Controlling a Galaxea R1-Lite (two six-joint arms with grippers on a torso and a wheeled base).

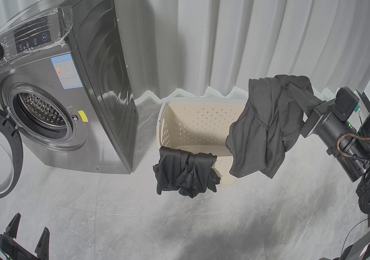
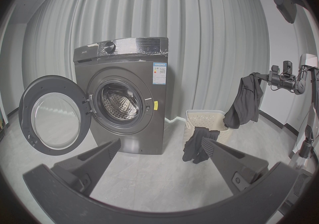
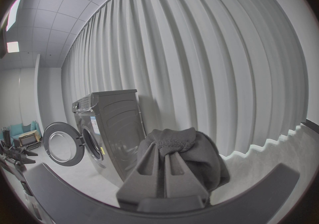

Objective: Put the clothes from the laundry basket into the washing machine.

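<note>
Black cylindrical arm (image 1: 336,130), copper cable (image 1: 347,136), wedge-fingered right claw (image 3: 161,150)

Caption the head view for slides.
Right tool holds a dark garment above the laundry basket; second garment drapes its rim; washing machine open.

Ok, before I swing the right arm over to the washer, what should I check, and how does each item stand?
1. Right gripper shut on the dark garment: ok.
2. Garment's hem clear of the laundry basket rim: cannot tell.
3. Washing machine door swung open: ok.
4. Drum mouth unobstructed: ok.
5. Left gripper open and empty: ok.
6. Basket emptied: not ok, a second garment hangs over its front rim.
</note>
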